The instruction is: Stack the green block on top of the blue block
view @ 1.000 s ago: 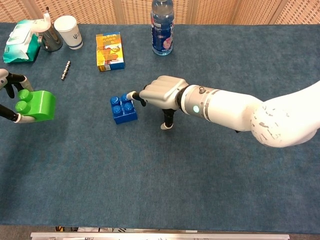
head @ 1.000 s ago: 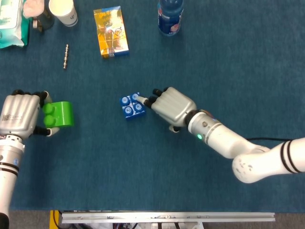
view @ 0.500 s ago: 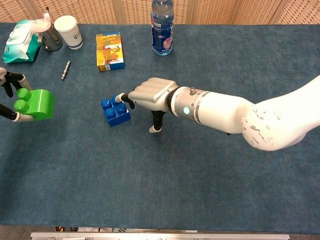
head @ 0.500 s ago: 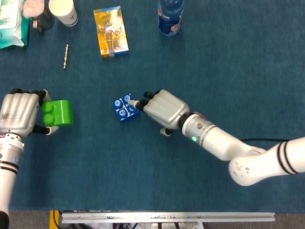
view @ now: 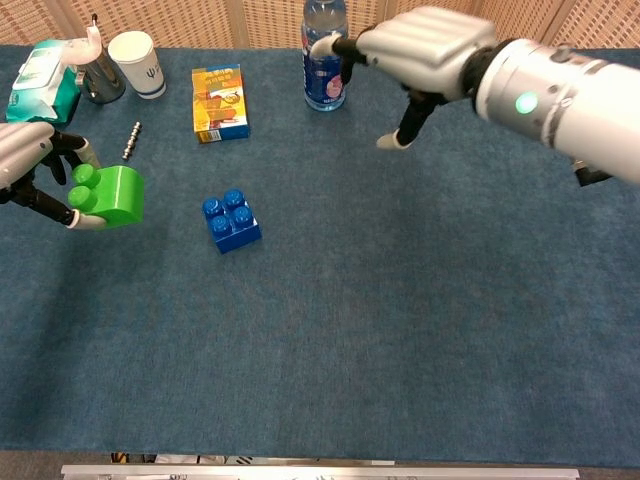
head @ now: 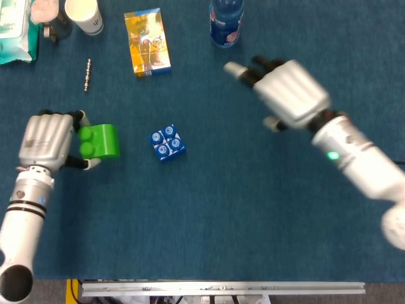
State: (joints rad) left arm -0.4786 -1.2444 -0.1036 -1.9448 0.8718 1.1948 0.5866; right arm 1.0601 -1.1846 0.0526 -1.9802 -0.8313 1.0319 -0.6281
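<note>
The blue block lies studs up on the blue cloth, alone, left of centre. My left hand grips the green block above the cloth, its studs toward the hand, a short way left of the blue block. My right hand is raised well to the right and behind the blue block, fingers spread, holding nothing.
Along the far edge stand a water bottle, a yellow box, a paper cup, a wipes pack and a dark cup. A small metal rod lies behind the left hand.
My right hand left the blue block, lifting away to the back right. My left hand carried the green block rightward, closer to the blue block, which stayed where it was pushed.
</note>
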